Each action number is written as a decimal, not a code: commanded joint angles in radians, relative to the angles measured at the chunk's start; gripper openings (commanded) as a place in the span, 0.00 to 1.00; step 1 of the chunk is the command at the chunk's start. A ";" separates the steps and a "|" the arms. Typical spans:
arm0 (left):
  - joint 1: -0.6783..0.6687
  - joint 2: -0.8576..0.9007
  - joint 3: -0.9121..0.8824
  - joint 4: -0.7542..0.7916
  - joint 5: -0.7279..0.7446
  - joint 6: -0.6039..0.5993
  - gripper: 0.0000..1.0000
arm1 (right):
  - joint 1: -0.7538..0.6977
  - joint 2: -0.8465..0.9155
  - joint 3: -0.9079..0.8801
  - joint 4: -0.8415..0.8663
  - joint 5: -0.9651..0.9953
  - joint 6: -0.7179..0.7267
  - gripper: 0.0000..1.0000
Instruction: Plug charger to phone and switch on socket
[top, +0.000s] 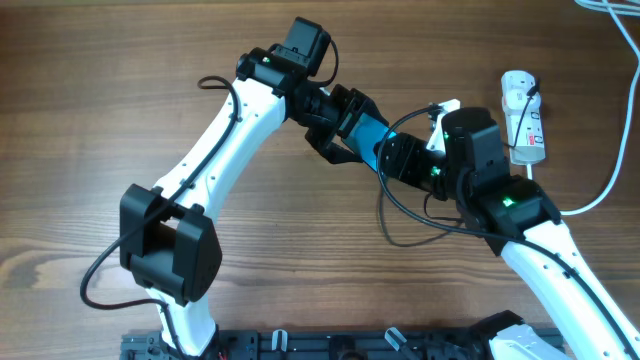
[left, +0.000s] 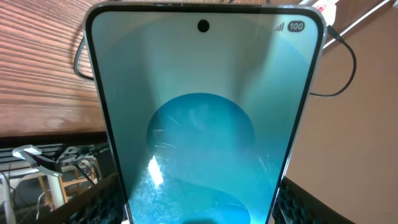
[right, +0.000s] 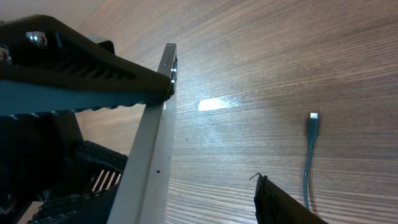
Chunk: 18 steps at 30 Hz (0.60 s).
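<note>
Left gripper (top: 347, 122) is pinched on the phone (left: 199, 124), holding it clear of the table (top: 90, 90) at mid-frame overhead, screen facing its own wrist camera. Likely steadying it so the plug can be fed in. Long axis runs upper left to lower right. The camera-hole end points away from the left gripper, toward the right gripper (top: 412, 160) and socket (top: 522, 115). Port not visible. Charger (right: 309, 149) tip sits right of the phone's edge, apart from it. Right gripper: part open; can't tell whether it's closing.
</note>
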 joint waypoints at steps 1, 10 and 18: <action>0.001 -0.024 -0.001 0.003 -0.006 -0.010 0.72 | 0.004 0.002 0.017 0.032 0.016 0.006 0.60; 0.002 -0.024 -0.001 0.007 -0.064 -0.002 0.72 | 0.004 0.002 0.023 0.044 -0.035 0.007 0.48; -0.010 -0.024 -0.001 -0.008 -0.032 -0.002 0.72 | 0.004 0.002 0.023 0.054 -0.032 0.016 0.47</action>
